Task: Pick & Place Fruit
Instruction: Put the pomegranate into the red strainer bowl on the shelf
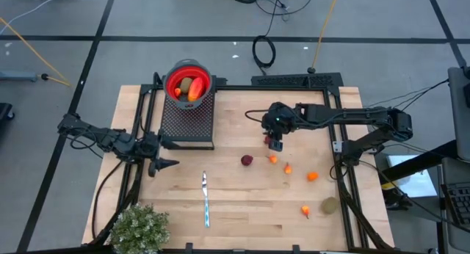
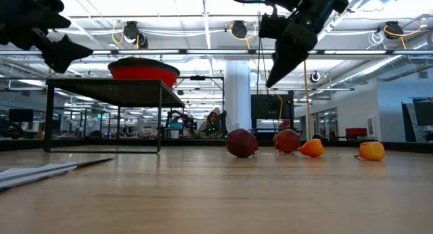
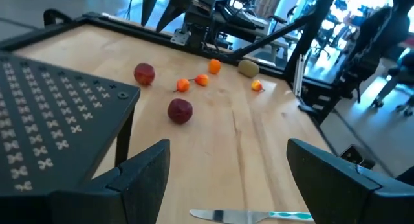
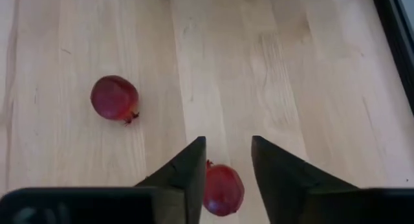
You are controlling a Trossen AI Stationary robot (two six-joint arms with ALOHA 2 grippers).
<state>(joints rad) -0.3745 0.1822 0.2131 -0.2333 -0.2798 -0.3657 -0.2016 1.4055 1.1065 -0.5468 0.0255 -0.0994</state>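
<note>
A red bowl (image 1: 188, 81) stands on a black perforated stand (image 1: 187, 118) and holds an elongated red-orange fruit (image 1: 195, 92) and a kiwi (image 1: 185, 84). On the table lie two dark red balls (image 4: 114, 98) (image 4: 223, 189), small orange bits (image 1: 313, 176) and a second kiwi (image 1: 330, 205). My right gripper (image 4: 228, 156) hangs open above the second ball, well clear of it in the low view (image 2: 274, 77). My left gripper (image 3: 226, 179) waits open beside the stand's near leg, at the table's left.
A silver-and-teal knife (image 1: 206, 199) lies near the front middle of the table. A bushy green plant (image 1: 139, 228) stands at the front left corner. A black frame (image 1: 334, 136) runs along the table's right and far edges.
</note>
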